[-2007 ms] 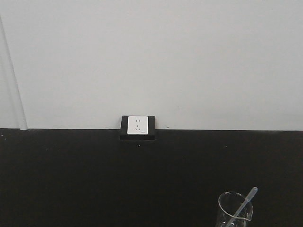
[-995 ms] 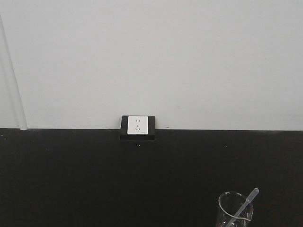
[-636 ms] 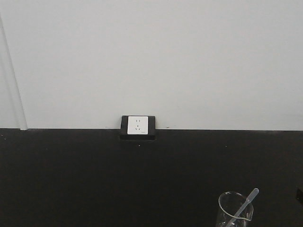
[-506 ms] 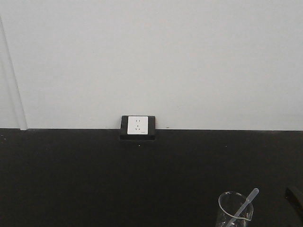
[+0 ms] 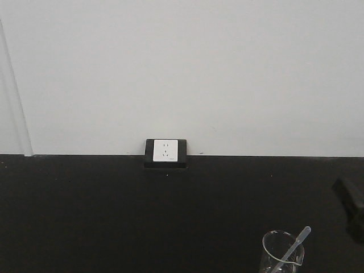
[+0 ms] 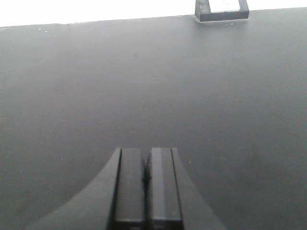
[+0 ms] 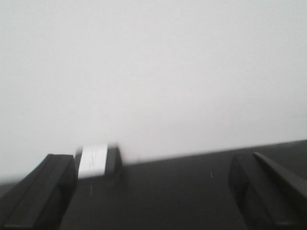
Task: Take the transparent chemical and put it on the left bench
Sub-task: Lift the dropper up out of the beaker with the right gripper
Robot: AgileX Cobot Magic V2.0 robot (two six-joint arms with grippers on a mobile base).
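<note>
Clear, thin pipette; it slants inside the glass beaker.

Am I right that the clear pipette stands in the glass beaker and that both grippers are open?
Not quite: the left gripper is shut, its jaws pressed together in the left wrist view; only the right gripper is open. The clear pipette does stand in the glass beaker.

Matte black worktop meets a white wall along its rear edge. A black-framed white wall socket sits at that junction. A clear glass beaker stands upright at the front right.
</note>
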